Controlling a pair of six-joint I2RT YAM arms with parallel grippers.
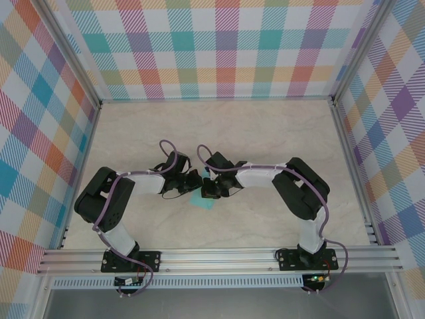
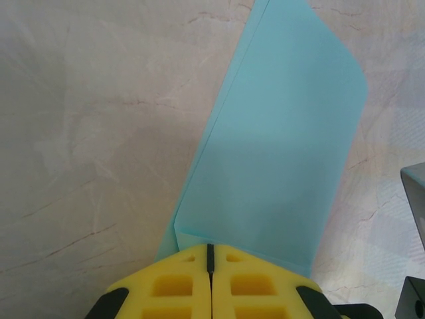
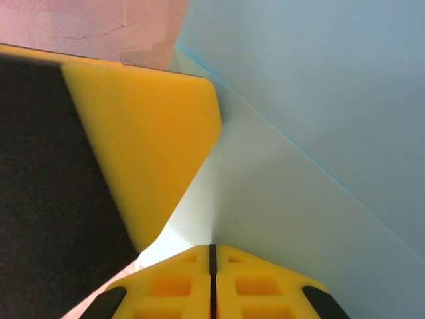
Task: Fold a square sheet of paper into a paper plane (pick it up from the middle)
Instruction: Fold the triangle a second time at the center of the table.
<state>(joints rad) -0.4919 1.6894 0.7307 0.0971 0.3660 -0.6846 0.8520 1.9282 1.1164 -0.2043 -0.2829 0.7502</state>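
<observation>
- Left gripper (image 2: 210,258) – arm elbow-out, forearm angled inward to mid-table; fingers pressed together, tips over near edge of the sheet of paper (image 2: 279,159); actual grip not discernible.
- Right gripper (image 3: 212,258) – arm mirrored, wrist meeting the left at centre; fingers closed, pinching a raised fold of the sheet.
- Sheet of paper – turquoise, doubled layers, mid-table beneath both grippers.
- Left gripper's yellow finger (image 3: 146,133) – just beside the right tips, crowding the fold.
- Table (image 2: 86,133) – pale, marbled.
</observation>
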